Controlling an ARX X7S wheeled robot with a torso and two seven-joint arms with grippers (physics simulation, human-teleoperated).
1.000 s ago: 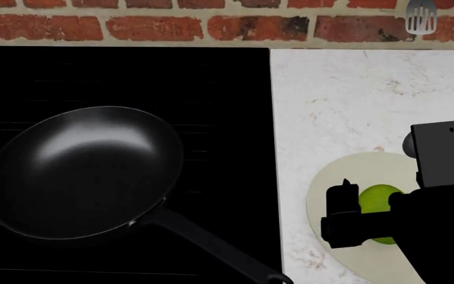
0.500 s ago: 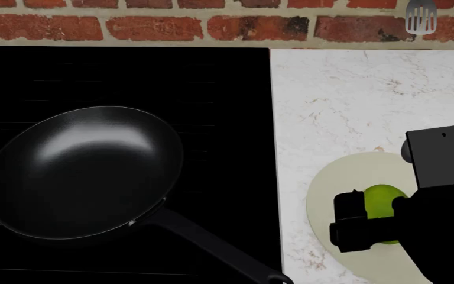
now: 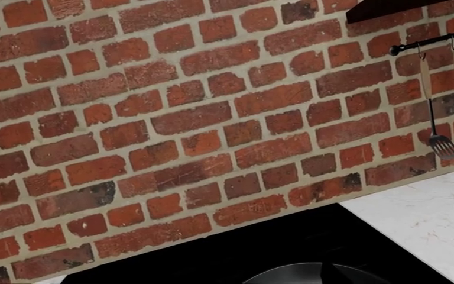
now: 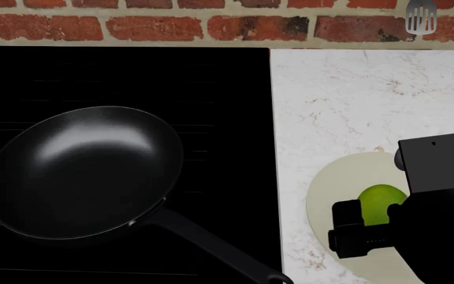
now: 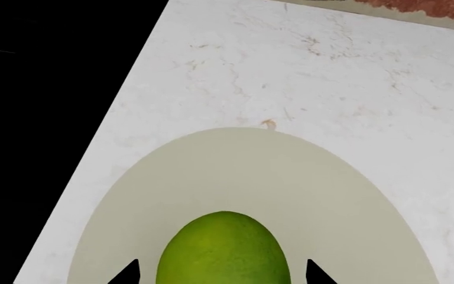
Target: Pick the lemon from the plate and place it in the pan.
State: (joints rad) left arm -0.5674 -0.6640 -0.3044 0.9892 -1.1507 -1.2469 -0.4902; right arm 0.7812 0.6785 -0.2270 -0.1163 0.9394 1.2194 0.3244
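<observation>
The lemon (image 4: 380,203) is sitting on the plate (image 4: 330,189), which is lying on the white tabletop (image 4: 345,100) beside the black stove (image 4: 125,77), and nothing else is lying on the plate. The right hand (image 5: 220,273) is reaching down over the plate with one finger (image 5: 125,275) on each side of the lemon, spread apart and not squeezing it yet. The pan (image 4: 81,171) is sitting on the stove with nothing in it, well apart from the lemon, and only a fingertip of the left hand is showing, so I cannot tell how it is.
</observation>
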